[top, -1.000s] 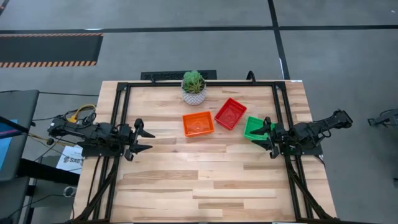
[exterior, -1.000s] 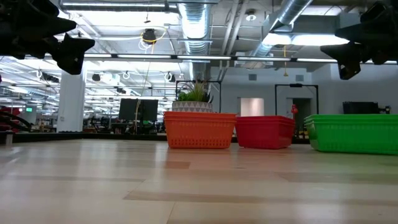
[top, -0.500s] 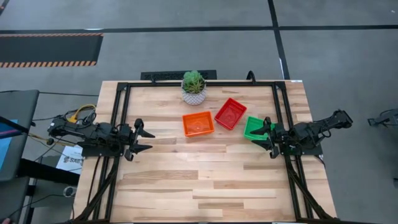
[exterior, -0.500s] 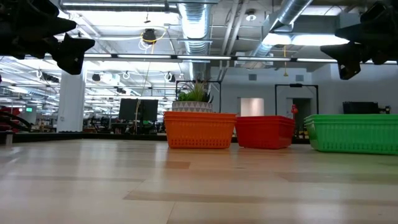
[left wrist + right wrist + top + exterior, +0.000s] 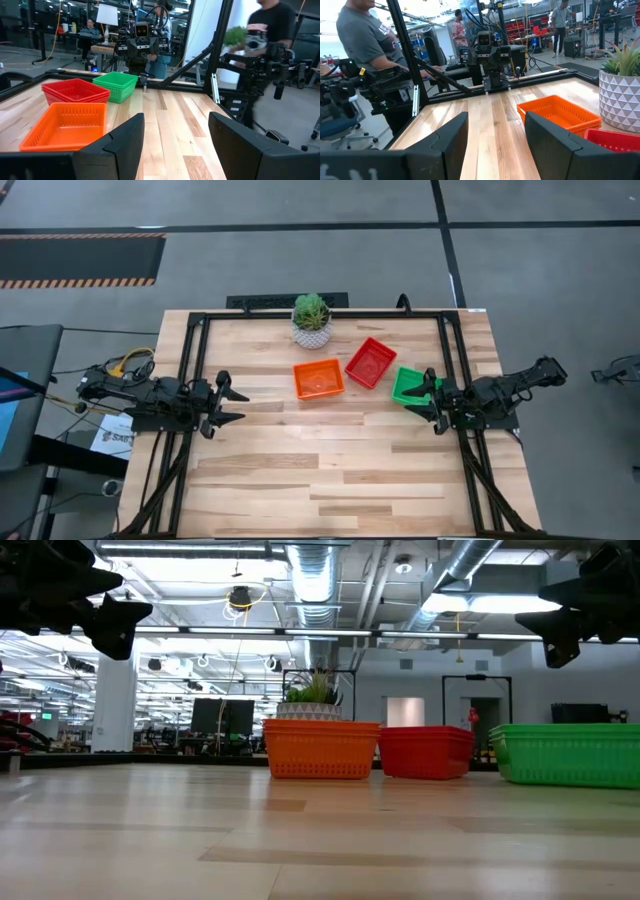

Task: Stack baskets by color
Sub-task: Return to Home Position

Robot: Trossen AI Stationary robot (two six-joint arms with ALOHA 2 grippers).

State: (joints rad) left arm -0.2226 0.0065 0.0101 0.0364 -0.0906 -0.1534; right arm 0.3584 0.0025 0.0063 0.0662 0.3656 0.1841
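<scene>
An orange basket point(image 5: 319, 379), a red basket point(image 5: 371, 362) and a green basket point(image 5: 410, 385) rest on their bottoms in a row across the table's far middle; layers within each do not show. My left gripper point(image 5: 228, 404) hovers open at the left edge, level, pointing toward the table's right. My right gripper point(image 5: 428, 402) hovers open at the right edge, above the green basket's near right corner, pointing left. In the left wrist view the orange basket point(image 5: 67, 125) is nearest, the red basket point(image 5: 75, 91) and green basket point(image 5: 116, 85) behind it.
A potted green plant point(image 5: 312, 320) in a white patterned pot stands at the table's far edge, behind the orange basket. A black frame point(image 5: 188, 360) runs around the tabletop. Bare wood point(image 5: 320, 470) fills the near half. People stand in the room beyond the table.
</scene>
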